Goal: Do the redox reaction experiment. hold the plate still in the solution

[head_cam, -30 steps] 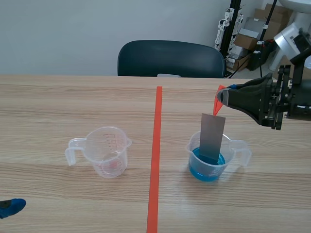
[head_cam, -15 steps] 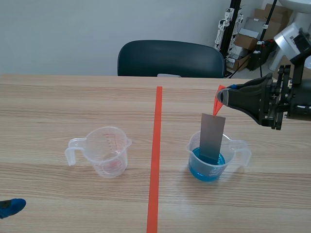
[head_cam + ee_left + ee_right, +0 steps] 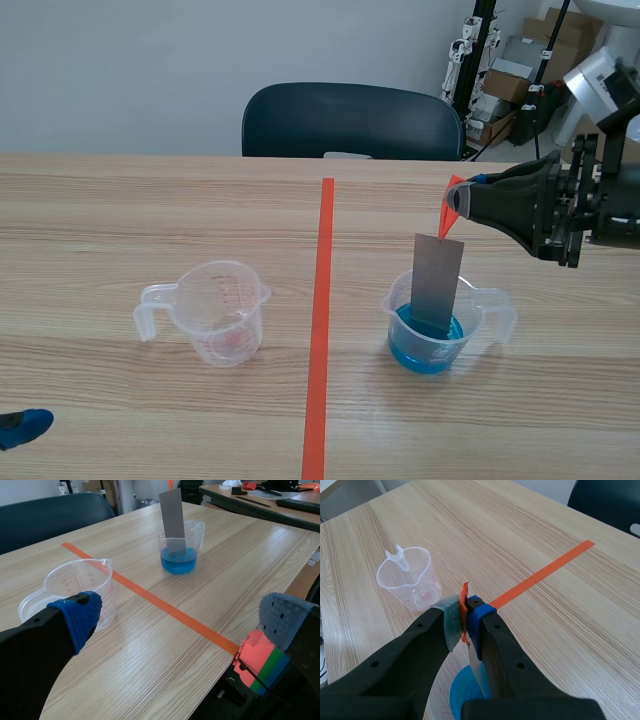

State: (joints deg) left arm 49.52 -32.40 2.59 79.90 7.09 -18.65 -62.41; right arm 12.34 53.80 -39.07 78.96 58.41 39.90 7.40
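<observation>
- Your right gripper (image 3: 452, 206) was clenched on the plate (image 3: 437, 285), dipped in the solution (image 3: 425, 350), 3 o'clock of the tape (image 3: 319, 330).
- Left gripper (image 3: 180, 617) sat released.
- Only steady holding was left.

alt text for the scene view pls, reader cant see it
The right gripper holds a grey plate by its orange tab, its lower end dipped in blue solution in a clear beaker. A second beaker stands across the orange tape line.
</observation>
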